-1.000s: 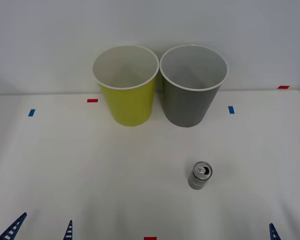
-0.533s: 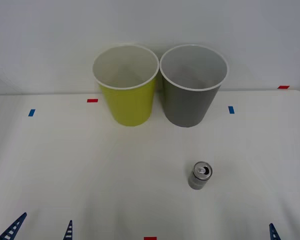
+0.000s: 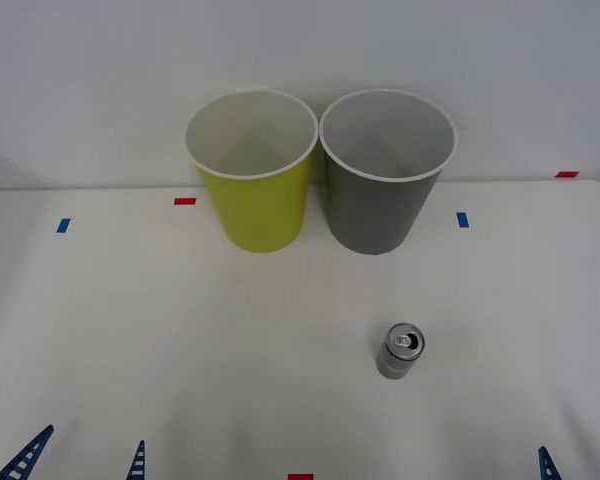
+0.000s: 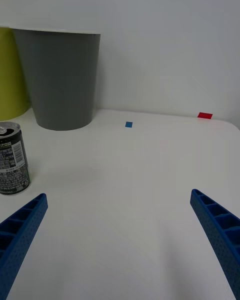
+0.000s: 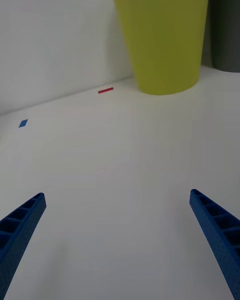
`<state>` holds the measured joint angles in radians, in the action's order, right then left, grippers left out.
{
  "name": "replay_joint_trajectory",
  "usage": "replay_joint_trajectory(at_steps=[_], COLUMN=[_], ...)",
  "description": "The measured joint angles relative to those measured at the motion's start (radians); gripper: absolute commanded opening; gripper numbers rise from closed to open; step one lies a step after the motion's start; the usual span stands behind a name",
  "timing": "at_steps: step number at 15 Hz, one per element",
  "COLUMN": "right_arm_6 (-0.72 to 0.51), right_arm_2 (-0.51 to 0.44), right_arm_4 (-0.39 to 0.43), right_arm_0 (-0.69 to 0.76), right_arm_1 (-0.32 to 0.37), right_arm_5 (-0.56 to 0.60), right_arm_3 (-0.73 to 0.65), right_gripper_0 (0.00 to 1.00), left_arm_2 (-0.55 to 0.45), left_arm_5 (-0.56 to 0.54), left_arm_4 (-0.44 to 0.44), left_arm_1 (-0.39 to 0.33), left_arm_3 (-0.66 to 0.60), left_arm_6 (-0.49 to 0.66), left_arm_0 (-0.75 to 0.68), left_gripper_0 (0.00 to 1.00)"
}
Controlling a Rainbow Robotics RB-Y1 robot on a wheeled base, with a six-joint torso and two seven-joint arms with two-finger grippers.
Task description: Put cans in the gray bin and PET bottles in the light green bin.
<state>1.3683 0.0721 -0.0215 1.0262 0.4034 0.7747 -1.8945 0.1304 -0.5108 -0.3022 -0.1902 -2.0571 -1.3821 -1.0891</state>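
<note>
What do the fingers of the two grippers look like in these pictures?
Both pairs are the same: the left gripper and the right gripper each have two bright blue plastic fingers, long and tapering to a point, with an open ribbed lattice like ladder rungs. No cables or markings are visible on the fingers.

The white table (image 3: 130,320) lies open across its near and left portions; the sole obstacle on the near right is the can (image 3: 401,351), standing upright and well apart from both bins; the light green bin (image 3: 252,170) and the gray bin (image 3: 385,170) stand at the far edge against the wall, rims nearly touching, leaving no passable gap between them; both bin mouths are unobstructed from above.
</note>
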Motion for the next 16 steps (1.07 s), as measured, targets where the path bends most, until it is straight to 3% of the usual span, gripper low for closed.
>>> replay_joint_trajectory(at_steps=[8,13,16], right_arm_6=[0.008,0.063,0.184], right_arm_2=[0.023,0.109,0.199], right_arm_4=[0.000,-0.020,-0.048], right_arm_0=[-0.025,-0.043,-0.100], right_arm_1=[-0.023,-0.018,-0.003], right_arm_5=[0.031,0.088,0.100], right_arm_3=[0.048,0.068,0.131], right_gripper_0=[1.00,1.00,1.00], left_arm_2=[0.000,0.000,0.000], left_arm_5=[0.000,0.000,0.000], left_arm_4=[0.000,0.000,0.000], left_arm_1=[0.000,0.000,0.000], left_arm_3=[0.000,0.000,0.000], left_arm_6=[0.000,0.000,0.000], left_arm_0=[0.000,0.000,0.000], left_gripper_0=[1.00,1.00,1.00])
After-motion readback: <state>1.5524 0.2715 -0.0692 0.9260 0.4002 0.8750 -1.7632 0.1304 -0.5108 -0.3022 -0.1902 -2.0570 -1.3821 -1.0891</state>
